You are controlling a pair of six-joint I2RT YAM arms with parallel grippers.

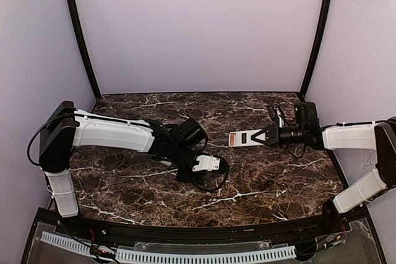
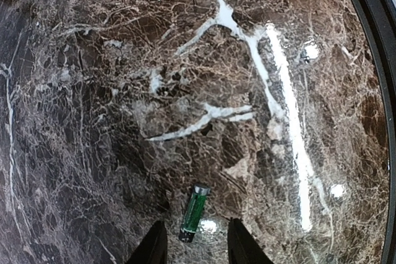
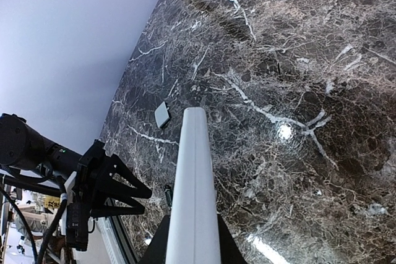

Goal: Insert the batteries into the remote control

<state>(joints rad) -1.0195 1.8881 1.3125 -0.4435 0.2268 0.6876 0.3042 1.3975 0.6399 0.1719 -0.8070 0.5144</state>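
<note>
A green battery [image 2: 195, 212] with a silver cap lies on the marble table [image 2: 93, 122]. It sits below the two dark fingers of my left gripper [image 2: 195, 245], which stand apart above it without touching it. My right gripper [image 1: 267, 135] is shut on one end of the white remote control [image 1: 247, 138] and holds it above the table at the right, with its dark recess facing up. In the right wrist view the remote control [image 3: 195, 177] shows edge-on between the right gripper's [image 3: 193, 239] fingers. A dark battery [image 3: 167, 196] lies just left of it.
A small flat grey-white piece [image 3: 162, 114] lies on the table beyond the remote's tip. The left arm's black cable [image 1: 213, 180] loops over the table's middle. Black frame posts [image 1: 80, 35] and pale walls close in the table.
</note>
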